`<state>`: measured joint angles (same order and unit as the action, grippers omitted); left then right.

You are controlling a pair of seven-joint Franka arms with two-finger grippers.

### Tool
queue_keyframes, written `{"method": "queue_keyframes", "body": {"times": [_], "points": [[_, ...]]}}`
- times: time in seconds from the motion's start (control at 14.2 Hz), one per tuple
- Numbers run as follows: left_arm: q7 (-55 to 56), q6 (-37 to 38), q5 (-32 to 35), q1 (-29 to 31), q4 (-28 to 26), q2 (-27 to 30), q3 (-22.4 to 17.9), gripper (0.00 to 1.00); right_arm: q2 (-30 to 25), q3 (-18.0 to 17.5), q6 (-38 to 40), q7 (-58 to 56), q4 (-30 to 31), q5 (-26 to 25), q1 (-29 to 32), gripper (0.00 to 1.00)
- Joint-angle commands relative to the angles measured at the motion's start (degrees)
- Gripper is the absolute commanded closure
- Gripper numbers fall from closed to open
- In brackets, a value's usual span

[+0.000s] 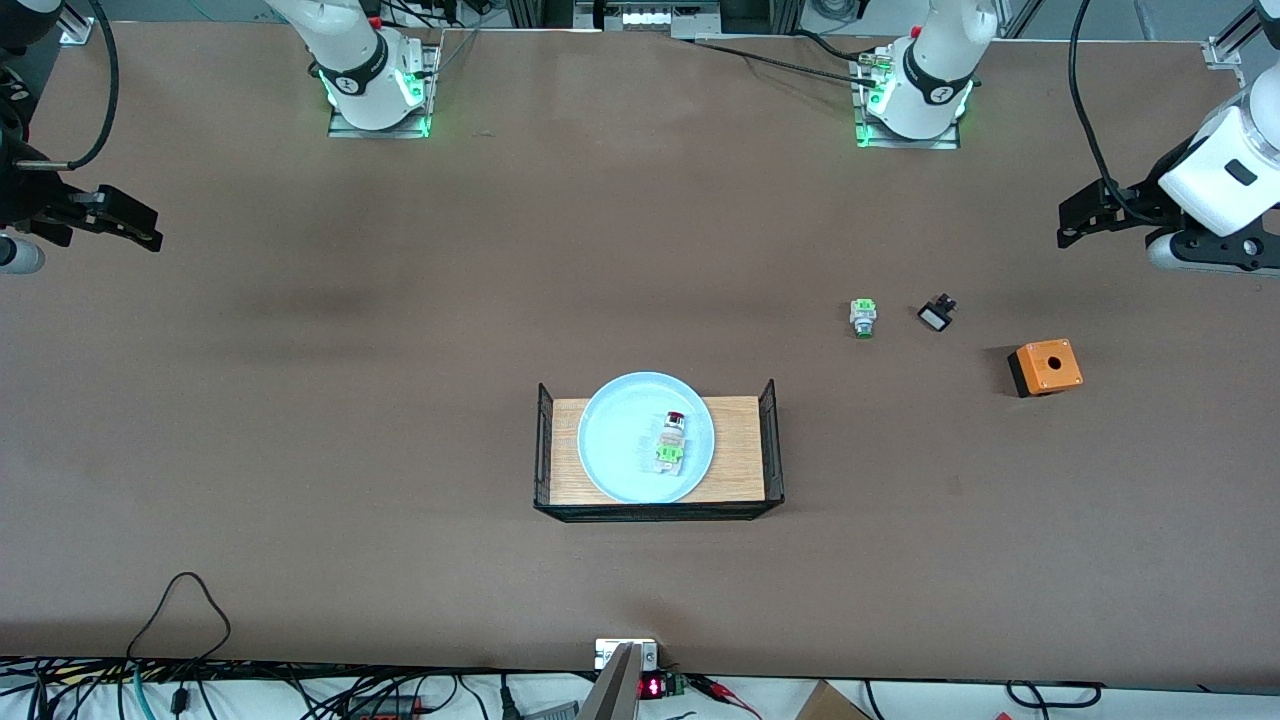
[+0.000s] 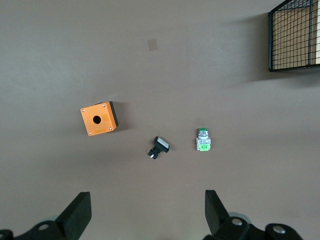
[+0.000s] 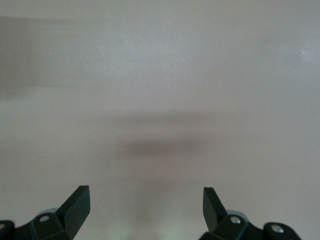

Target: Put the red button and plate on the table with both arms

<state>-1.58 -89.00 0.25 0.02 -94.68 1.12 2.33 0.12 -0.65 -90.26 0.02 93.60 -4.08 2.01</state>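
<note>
- Red button lying on pale-blue plate, inside wooden tray mid-counter.
- Left pincer spread, empty, waiting over its counter end.
- Right pincer spread, empty, over bare counter.

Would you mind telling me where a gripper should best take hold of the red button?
Probably from straight above, fingers closing across the silvery body of the red button. It lies on its side in the plate, red cap toward the robots, green block nearer the camera; the plate's shallow rim blocks a side approach.
</note>
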Motion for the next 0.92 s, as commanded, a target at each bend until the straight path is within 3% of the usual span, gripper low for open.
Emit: {"method": "queue_keyframes", "body": {"times": [0.0,0.64,0.85], "points": [[-0.88,1.46,-0.16,0.15,1.78,-0.77,-0.05,0.0,-0.48,0.03,0.53,-0.2,-0.43,1.01,0.01,0.0],[-0.53,2.78,-0.77,-0.02,2.3,-0.86,0.04,0.0,-0.48,0.03,0.35,-0.2,-0.43,1.01,0.01,0.0],[-0.79,7.25,-1.83,-0.29,3.35,-1.47,0.04,0.0,-0.48,-0.06,0.44,-0.2,-0.35,1.01,0.01,0.0]]}}
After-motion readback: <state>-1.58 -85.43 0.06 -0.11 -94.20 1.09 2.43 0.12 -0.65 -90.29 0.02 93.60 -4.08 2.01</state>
